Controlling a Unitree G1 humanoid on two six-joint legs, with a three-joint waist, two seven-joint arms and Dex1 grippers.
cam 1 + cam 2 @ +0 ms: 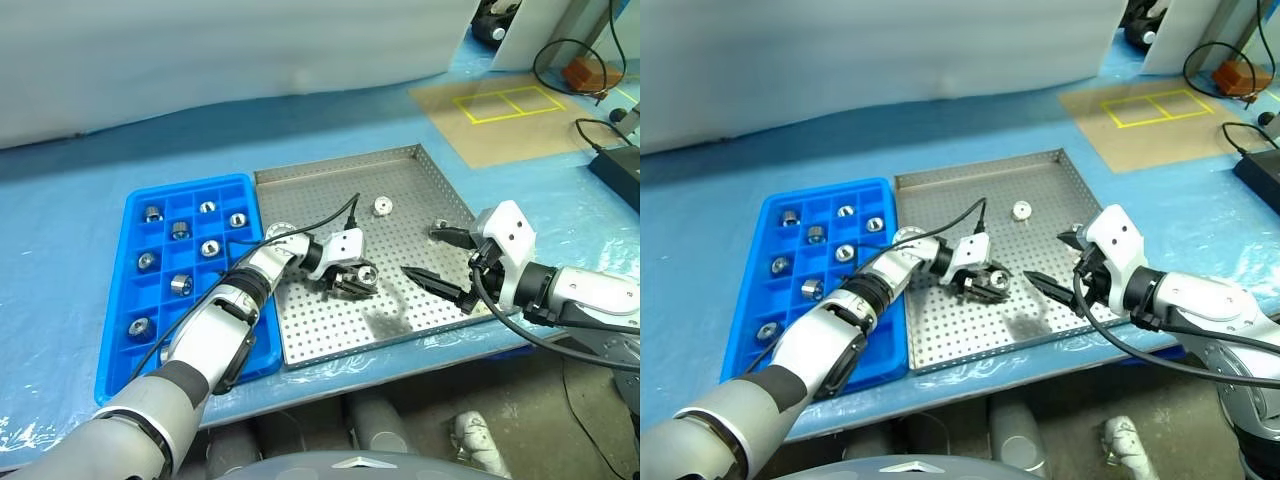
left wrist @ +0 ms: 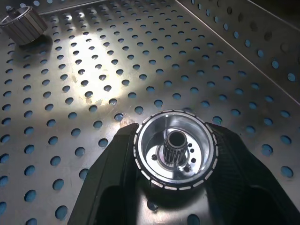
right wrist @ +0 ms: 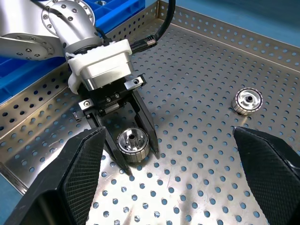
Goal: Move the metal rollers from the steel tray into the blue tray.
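Left gripper [image 3: 133,154] is clamped on a roller [image 3: 133,146], one black finger on each side, low over the perforated floor of the steel tray [image 1: 400,160]. Your right gripper [image 1: 440,258] hangs over the tray's right side, fingers spread wide, nothing between them. You have loose rollers in the steel tray: one [image 1: 382,206] near the back, one [image 1: 440,227] beside the right gripper's far finger. Blue tray [image 1: 120,375] sits just left, touching; eight rollers in separate compartments.
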